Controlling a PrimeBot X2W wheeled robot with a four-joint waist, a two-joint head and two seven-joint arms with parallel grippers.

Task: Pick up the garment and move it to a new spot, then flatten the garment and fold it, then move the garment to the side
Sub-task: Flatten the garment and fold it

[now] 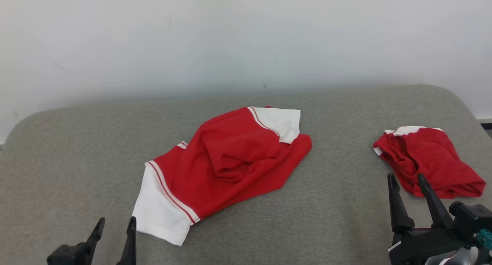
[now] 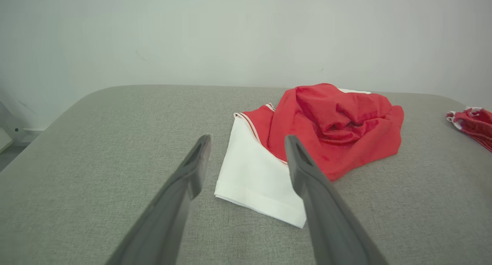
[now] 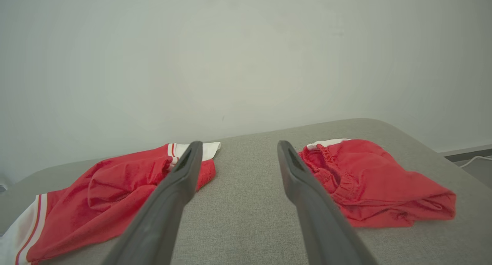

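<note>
Red-and-white garment (image 1: pixel 226 157) noted crumpled on grey cushion (image 1: pixel 77 149), not yet lifted, flattened or folded; left gripper (image 1: pixel 117 219) and right gripper (image 1: pixel 406 175) spread wide, holding nothing.

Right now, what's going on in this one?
Nothing is being handled yet. A crumpled red and white garment lies in the middle of the grey cushioned surface, and a second, bunched red garment lies off to its right. The left pincer is open, near the crumpled garment's white end. The right pincer is open too, just in front of the bunched one. Neither holds anything.
</note>
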